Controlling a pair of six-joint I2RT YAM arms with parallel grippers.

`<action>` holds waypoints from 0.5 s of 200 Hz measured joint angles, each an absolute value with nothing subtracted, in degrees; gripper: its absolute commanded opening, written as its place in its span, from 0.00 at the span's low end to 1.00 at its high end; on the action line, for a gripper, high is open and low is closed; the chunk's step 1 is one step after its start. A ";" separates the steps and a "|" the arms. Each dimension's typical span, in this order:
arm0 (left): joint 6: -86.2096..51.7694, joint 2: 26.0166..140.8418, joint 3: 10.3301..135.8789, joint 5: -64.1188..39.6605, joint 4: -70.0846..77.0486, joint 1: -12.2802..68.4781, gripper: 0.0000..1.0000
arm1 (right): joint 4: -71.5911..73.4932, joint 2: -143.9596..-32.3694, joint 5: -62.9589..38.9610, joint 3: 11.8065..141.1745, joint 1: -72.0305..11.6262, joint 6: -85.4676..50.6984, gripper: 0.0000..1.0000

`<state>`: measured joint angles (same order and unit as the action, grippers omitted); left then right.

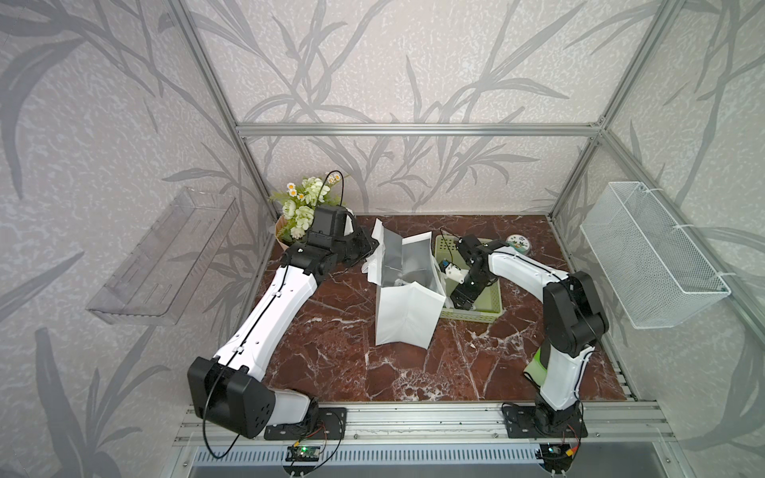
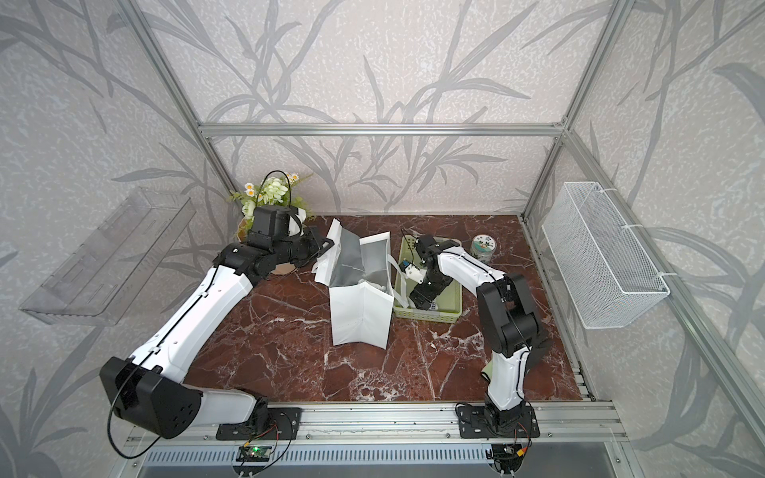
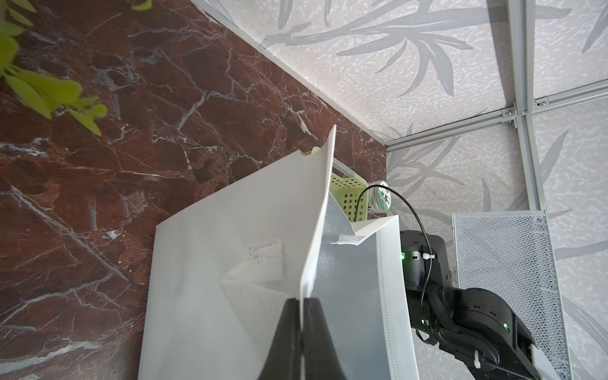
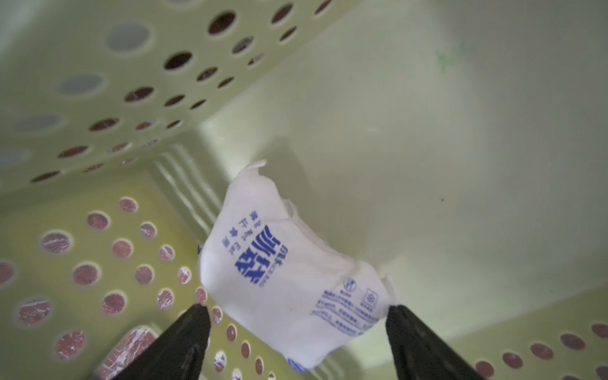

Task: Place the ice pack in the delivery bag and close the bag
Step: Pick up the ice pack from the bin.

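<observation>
Reaching into the green basket [image 1: 476,315], where the ice pack [image 4: 289,276] lies in a corner.
The pouch looks soft, light and likely slick, so it is best pinched across its plump middle. The right gripper [image 4: 297,309] straddles it, jaws spread and not yet clamped. Just beside the basket, the left gripper [image 3: 302,301] is clenched on the rim of the delivery bag [image 1: 407,314]. Only the right wrist view shows the pack's print; in the top views the arm seems to hide it.
</observation>
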<state>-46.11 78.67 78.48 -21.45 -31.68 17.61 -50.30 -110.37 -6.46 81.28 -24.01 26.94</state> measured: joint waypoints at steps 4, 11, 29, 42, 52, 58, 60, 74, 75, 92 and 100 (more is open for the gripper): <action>-46.13 78.67 78.43 -21.41 -31.68 17.61 0.00 | -50.28 -110.85 -6.42 81.56 -24.01 27.16 0.89; -46.13 78.61 78.35 -21.26 -31.62 17.61 0.00 | -50.00 -111.48 -6.44 81.71 -24.01 27.42 0.89; -46.17 78.48 78.24 -21.08 -31.57 17.61 0.00 | -49.39 -113.03 -6.39 81.71 -23.97 27.92 0.87; -46.24 78.43 78.24 -21.04 -31.53 17.61 0.00 | -49.08 -113.86 -6.17 81.52 -23.99 28.14 0.87; -46.28 78.43 78.22 -21.02 -31.48 17.61 0.00 | -48.88 -114.32 -5.80 81.21 -24.01 28.18 0.87; -46.28 78.43 78.22 -20.99 -31.48 17.61 0.00 | -48.71 -114.56 -5.39 81.03 -23.99 28.18 0.87; -46.28 78.43 78.22 -20.97 -31.48 17.61 0.00 | -48.66 -114.63 -5.28 80.99 -23.99 28.16 0.87; -46.33 78.43 78.22 -20.86 -31.48 17.61 0.00 | -48.07 -115.28 -4.67 80.75 -23.99 28.05 0.87; -46.33 78.43 78.22 -20.86 -31.48 17.61 0.00 | -48.05 -115.31 -4.64 80.75 -23.99 28.05 0.87; -46.39 78.43 78.22 -20.82 -31.48 17.61 0.00 | -47.09 -115.42 -4.58 80.75 -24.01 27.33 0.86; -46.48 78.43 78.22 -20.82 -31.48 17.61 0.00 | -46.09 -115.42 -4.93 80.73 -23.99 26.79 0.83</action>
<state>-46.48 78.43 78.22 -20.82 -31.48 17.61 -46.09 -115.42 -4.93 80.73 -23.99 26.79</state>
